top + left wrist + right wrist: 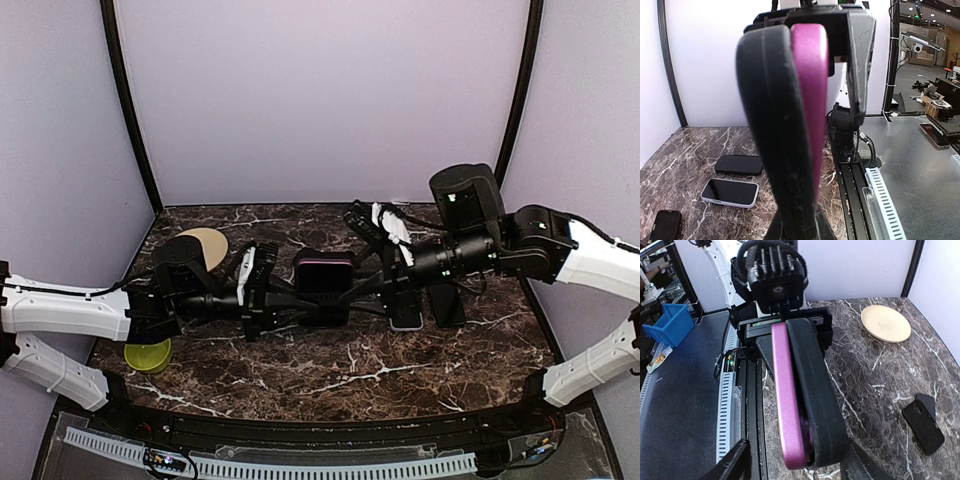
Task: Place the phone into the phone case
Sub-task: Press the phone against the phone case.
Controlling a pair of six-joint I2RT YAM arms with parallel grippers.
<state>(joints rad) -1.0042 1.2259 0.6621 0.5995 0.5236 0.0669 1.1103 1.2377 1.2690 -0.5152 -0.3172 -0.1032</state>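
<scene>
Marble table [350,375] bears tan disc [210,243], green lid [148,355], white-edged phone [405,318], black slab [447,305].

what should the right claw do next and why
Probably close the right claw across the phone and case to squeeze them together. Its jaws stand open, clear of both, while the left claw is shut on both. The phone's whole pink side shows beside the case, so it does not look seated.

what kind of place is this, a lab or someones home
Probably a robotics lab: the marble-patterned table sits in a plain-walled booth, and beyond it the wrist views show a metal workbench, a blue parts bin and more cluttered benches.
</scene>
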